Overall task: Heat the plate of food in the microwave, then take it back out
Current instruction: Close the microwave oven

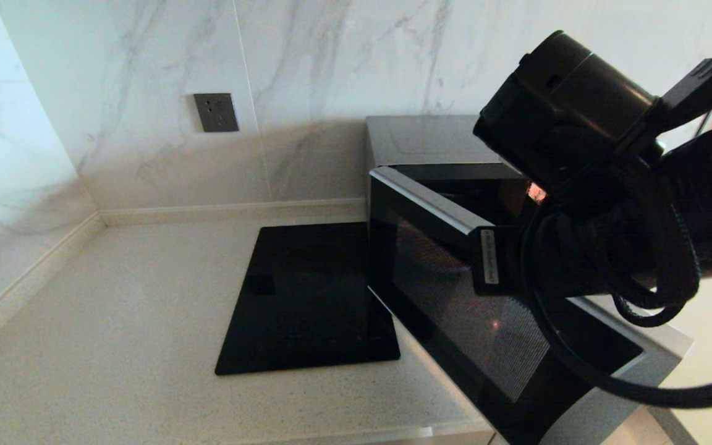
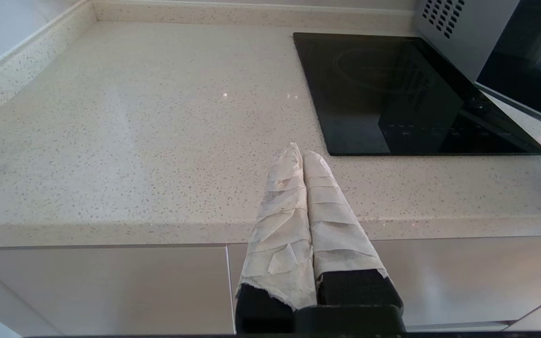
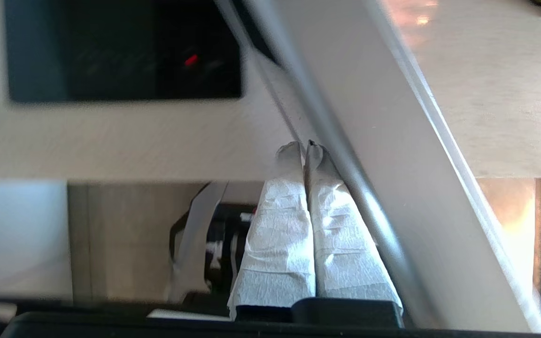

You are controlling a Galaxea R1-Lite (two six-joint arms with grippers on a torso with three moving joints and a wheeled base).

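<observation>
The microwave [image 1: 430, 139] stands at the right of the counter, its dark glass door [image 1: 455, 278] swung partly open toward me. My right arm [image 1: 609, 185] reaches in front of it and hides the opening. In the right wrist view my right gripper [image 3: 304, 151] is shut, its taped fingers lying right beside the door's straight silver edge [image 3: 369, 211], with nothing between them. My left gripper [image 2: 302, 152] is shut and empty, hovering by the counter's front edge, left of the microwave [image 2: 458, 33]. The plate of food is out of view.
A flat black glass cooktop [image 1: 313, 303] [image 2: 392, 89] lies on the speckled counter [image 2: 134, 117], just left of the microwave. A grey wall socket [image 1: 216, 112] sits on the marble wall. Cabinet fronts [image 2: 101, 286] run below the counter edge.
</observation>
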